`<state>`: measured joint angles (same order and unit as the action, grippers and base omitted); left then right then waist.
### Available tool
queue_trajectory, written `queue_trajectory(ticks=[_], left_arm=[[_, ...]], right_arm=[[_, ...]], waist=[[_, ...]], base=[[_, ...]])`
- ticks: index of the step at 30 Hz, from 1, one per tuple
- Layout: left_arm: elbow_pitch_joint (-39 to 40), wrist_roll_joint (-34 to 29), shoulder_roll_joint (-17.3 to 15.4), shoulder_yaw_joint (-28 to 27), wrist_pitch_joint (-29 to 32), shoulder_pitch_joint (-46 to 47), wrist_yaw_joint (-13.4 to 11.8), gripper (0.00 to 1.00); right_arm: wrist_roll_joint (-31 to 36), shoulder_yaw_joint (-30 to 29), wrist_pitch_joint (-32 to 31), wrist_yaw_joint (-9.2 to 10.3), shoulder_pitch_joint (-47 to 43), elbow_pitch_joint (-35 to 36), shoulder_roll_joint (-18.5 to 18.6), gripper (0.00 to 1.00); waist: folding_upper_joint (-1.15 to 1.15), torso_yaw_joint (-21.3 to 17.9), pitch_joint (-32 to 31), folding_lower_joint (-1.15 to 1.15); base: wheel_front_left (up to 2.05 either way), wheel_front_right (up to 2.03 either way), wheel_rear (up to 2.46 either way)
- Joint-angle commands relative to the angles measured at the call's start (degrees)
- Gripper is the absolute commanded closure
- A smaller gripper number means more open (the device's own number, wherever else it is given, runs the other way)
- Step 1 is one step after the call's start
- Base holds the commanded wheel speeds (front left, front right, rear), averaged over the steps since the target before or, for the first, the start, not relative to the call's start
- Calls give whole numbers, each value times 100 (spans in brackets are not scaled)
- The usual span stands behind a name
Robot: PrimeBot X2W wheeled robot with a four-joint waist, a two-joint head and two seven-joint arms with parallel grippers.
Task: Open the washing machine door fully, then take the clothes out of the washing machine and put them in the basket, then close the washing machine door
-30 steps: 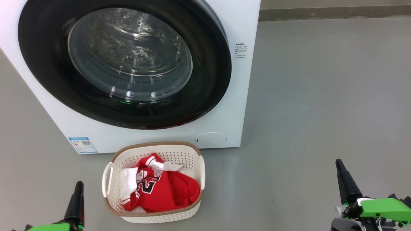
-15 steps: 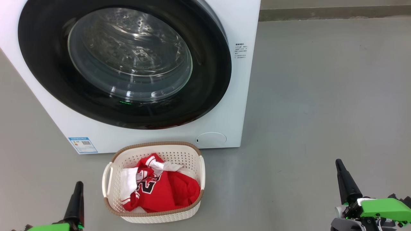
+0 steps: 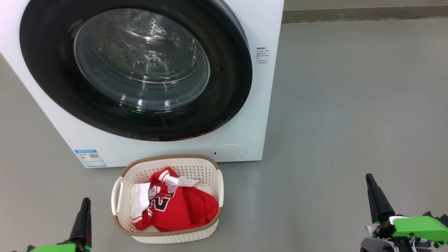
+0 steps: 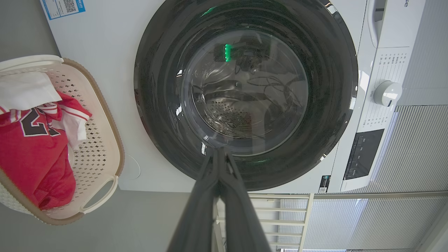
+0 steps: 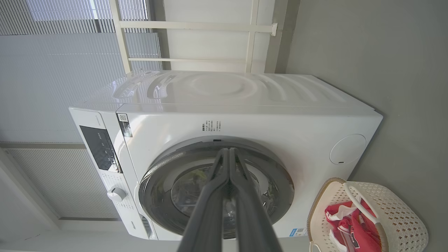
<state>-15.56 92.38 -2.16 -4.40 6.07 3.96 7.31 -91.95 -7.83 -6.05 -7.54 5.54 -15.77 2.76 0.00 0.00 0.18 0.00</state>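
Head view: clothes point(image 3: 175, 208) in the basket point(image 3: 168, 157) lie between left tool point(image 3: 85, 202) and right tool point(image 3: 369, 177), both closed, empty.

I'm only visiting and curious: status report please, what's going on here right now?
Left gripper shut, empty; right gripper shut, empty. Washing machine door closed. Clothes in the basket. Nothing blocking the door.

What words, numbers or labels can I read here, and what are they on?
"2", black edged in white, followed by a digit lost in folds: on the red jersey in the cream perforated basket.
Blue-edged label with a square code, low on the white washing machine: too small to read.
Small black print beside the round black-rimmed door: too small to read.
Print around the white knob: too small to read.
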Motion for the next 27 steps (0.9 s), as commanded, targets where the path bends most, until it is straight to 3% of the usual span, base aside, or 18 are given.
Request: queue_trajectory(ticks=[1,27], left_arm=[[153,-12,-84,-200,32,221,18,100],[153,-17,-80,-207,37,222,18,100]], right_arm=[[-18,127,-47,5,65,175,13,100],[-17,126,-48,5,65,175,13,100]], waist=[[0,0,0,0],[0,0,0,0]], base=[[0,0,0],[0,0,0]])
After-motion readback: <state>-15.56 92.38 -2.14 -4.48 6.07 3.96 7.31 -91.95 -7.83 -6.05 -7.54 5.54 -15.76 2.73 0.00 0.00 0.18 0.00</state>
